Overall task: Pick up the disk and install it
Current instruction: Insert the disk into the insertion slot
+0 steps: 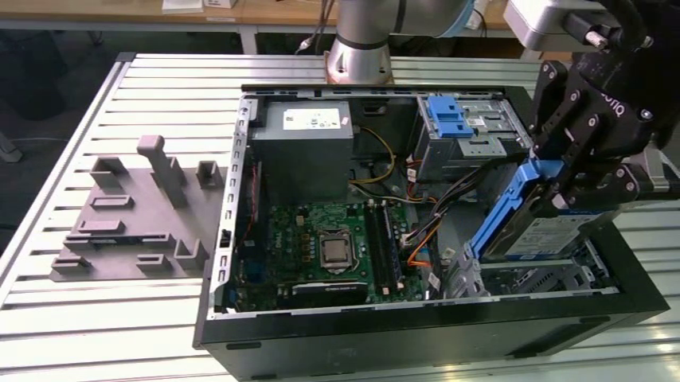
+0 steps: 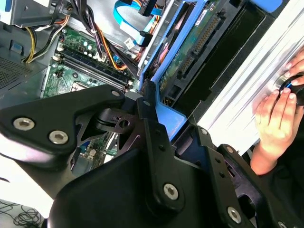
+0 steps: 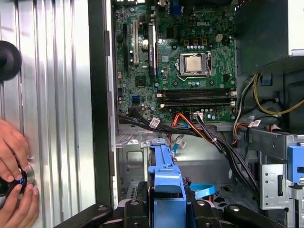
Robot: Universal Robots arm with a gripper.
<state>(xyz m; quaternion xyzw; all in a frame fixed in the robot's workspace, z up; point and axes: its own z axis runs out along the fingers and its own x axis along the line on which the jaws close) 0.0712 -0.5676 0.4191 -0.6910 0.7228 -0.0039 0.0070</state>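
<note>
One hand clamped the disk by its blue frame, tilted over the open computer case, three o'clock from the motherboard in the exterior view.

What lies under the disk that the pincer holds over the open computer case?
Under the tilted disk, clamped in the pincer, sits a metal drive cage inside the case. The disk hides the part of the cage directly beneath it.
</note>
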